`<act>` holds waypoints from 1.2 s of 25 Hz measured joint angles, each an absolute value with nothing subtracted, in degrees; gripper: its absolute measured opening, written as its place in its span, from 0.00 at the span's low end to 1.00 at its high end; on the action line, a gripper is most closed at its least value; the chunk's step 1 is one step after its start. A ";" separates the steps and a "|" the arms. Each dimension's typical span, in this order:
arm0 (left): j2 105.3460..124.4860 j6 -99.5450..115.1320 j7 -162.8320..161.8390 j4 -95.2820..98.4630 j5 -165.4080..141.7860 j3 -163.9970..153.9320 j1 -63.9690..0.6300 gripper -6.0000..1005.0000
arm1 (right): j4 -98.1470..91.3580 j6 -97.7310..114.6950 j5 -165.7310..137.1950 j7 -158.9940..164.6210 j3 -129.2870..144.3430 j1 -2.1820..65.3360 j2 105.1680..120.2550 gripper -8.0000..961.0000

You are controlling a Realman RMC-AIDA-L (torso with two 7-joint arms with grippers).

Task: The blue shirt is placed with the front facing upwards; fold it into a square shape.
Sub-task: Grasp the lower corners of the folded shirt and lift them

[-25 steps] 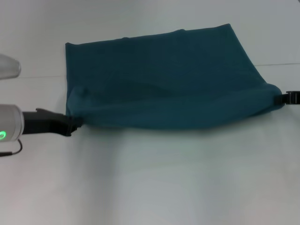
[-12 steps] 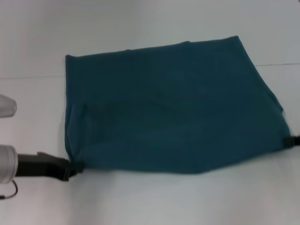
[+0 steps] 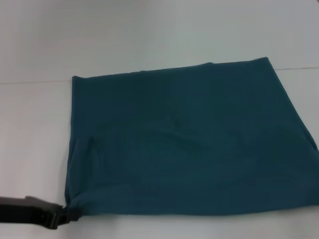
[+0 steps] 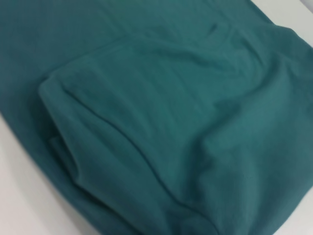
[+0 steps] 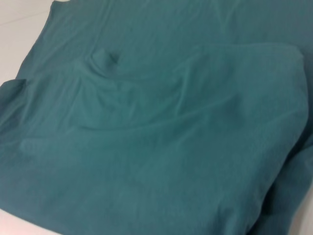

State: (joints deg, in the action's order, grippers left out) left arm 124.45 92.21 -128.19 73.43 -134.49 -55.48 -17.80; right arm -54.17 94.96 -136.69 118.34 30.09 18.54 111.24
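Note:
The blue shirt (image 3: 189,144) lies folded as a broad, roughly rectangular teal sheet on the white table; no lettering shows. My left gripper (image 3: 61,217) sits at the shirt's near left corner, low at the picture's left edge, shut on that corner. The right gripper is outside the head view, past the right edge. The left wrist view is filled with folded layers of the shirt (image 4: 171,112) with a rounded fold edge. The right wrist view shows wrinkled shirt cloth (image 5: 156,122) with a small pucker. Neither wrist view shows fingers.
The white table (image 3: 149,35) extends beyond the shirt at the back and on the left. A faint seam line crosses the table behind the shirt. The shirt's near right corner runs off the picture.
The near edge of the shirt has been drawn toward me, so the cloth now lies spread out longer. The left gripper moved down with its corner; the right gripper left the view.

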 joint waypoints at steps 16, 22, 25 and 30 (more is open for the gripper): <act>124.63 96.88 -133.09 80.90 -134.77 -58.94 -9.06 0.09 | -54.33 100.43 -141.74 116.17 28.49 13.62 112.15 0.04; 124.63 98.40 -133.23 81.71 -134.91 -59.45 -7.18 0.08 | -56.63 101.83 -142.21 115.89 26.55 12.39 113.32 0.04; 124.63 99.64 -132.93 81.54 -135.00 -59.99 -7.18 0.08 | -56.86 102.17 -142.22 115.96 26.17 12.46 113.44 0.04; 124.60 100.77 -131.81 81.12 -135.56 -58.97 -7.83 0.08 | -56.44 102.25 -141.97 115.68 26.06 13.29 113.57 0.05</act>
State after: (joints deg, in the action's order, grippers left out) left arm 124.60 100.77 -131.81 81.12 -135.56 -58.97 -7.83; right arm -56.44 102.25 -141.97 115.68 26.06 13.29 113.57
